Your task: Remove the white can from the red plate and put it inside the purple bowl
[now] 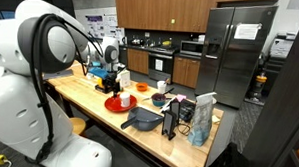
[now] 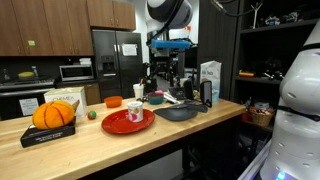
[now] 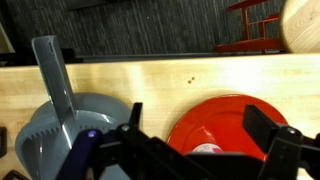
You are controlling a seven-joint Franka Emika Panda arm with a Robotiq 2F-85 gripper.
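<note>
The white can (image 2: pixel 134 111) stands upright on the red plate (image 2: pixel 122 125) on the wooden table; both also show in an exterior view, the can (image 1: pixel 126 98) on the plate (image 1: pixel 115 104). In the wrist view the can's top (image 3: pixel 205 150) peeks out at the bottom edge over the red plate (image 3: pixel 215 115). My gripper (image 3: pixel 200 125) is open and empty, hovering above the plate, fingers either side of the can and well clear of it. It also shows in both exterior views (image 1: pixel 111 82) (image 2: pixel 160 80). The purple bowl (image 2: pixel 156 98) sits behind the pan.
A dark grey pan (image 2: pixel 178 111) with a long handle (image 3: pixel 55 85) lies beside the plate. An orange bowl (image 1: pixel 142 87), a small white cup (image 2: pixel 138 89), a pumpkin on a box (image 2: pixel 54 114) and cartons (image 2: pixel 209 82) also stand on the table. The table edge is near the plate.
</note>
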